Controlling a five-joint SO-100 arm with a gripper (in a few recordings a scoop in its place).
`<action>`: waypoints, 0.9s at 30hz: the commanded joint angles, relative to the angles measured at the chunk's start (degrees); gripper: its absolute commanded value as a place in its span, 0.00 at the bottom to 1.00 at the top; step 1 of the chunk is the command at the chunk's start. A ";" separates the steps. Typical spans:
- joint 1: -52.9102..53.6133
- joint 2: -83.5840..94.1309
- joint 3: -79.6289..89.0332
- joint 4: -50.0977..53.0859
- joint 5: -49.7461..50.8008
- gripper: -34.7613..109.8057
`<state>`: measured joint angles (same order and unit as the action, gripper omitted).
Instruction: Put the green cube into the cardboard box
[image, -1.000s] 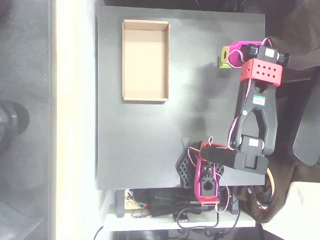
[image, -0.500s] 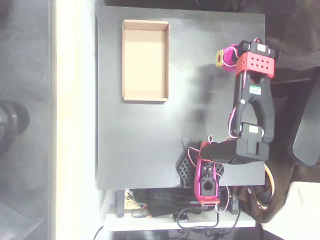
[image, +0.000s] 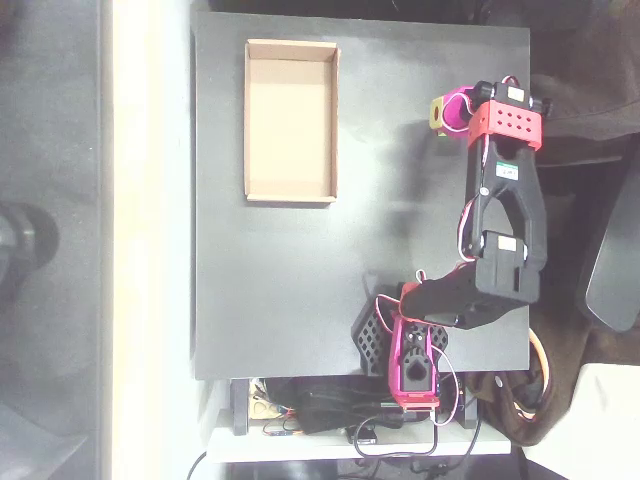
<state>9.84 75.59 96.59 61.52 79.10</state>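
Note:
The green cube (image: 437, 112) sits at the tip of my magenta gripper (image: 447, 110) in the overhead view, over the right part of the black table. My gripper is part open, and the cube rests on the surface. The cardboard box (image: 248, 120), an open tan tray with nothing inside it, lies near the table's upper left, well to the left of the cube. A wide stretch of bare table separates the two.
The black table (image: 290, 290) ends at a pale strip of floor on the left. My arm's black links (image: 505, 230) run down the right side to the magenta base (image: 412, 355) at the bottom edge, where cables (image: 330, 420) lie below.
The gripper has shifted left and come down close to the table. The arm's links have swung slightly left. The box has not moved.

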 joint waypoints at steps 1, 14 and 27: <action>0.35 0.79 -1.05 -0.18 0.62 0.47; -0.18 -0.97 -1.05 -0.35 0.62 0.47; -0.35 -1.23 -1.05 -0.35 0.62 0.45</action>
<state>8.96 73.74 96.59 61.52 79.45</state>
